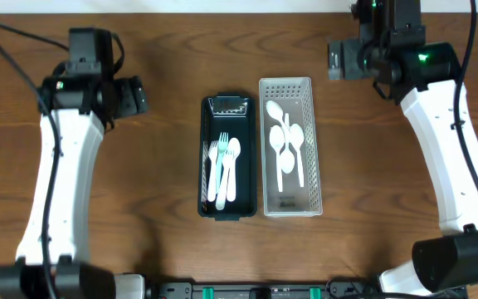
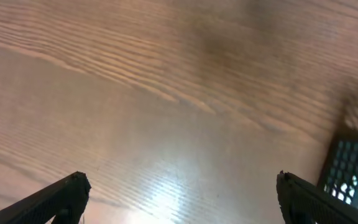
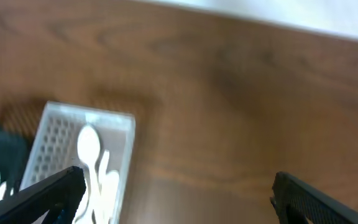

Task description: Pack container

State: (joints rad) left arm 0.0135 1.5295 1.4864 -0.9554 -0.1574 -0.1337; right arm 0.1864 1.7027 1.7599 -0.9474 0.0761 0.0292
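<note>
A dark basket (image 1: pixel 208 133) in the table's middle holds white forks and a spoon (image 1: pixel 225 166). Right beside it a white perforated basket (image 1: pixel 308 108) holds several white spoons (image 1: pixel 286 145). My left gripper (image 1: pixel 143 95) is open and empty at the back left, well left of the dark basket; its wrist view (image 2: pixel 179 193) shows bare wood and the dark basket's corner (image 2: pixel 353 168). My right gripper (image 1: pixel 332 62) is open and empty at the back right, just beyond the white basket's far corner. Its wrist view (image 3: pixel 176 186) shows the white basket (image 3: pixel 55 124) with spoons (image 3: pixel 89 146).
The brown wooden table (image 1: pixel 139 208) lies around both baskets. Both white arms reach in from the front corners along the left and right sides.
</note>
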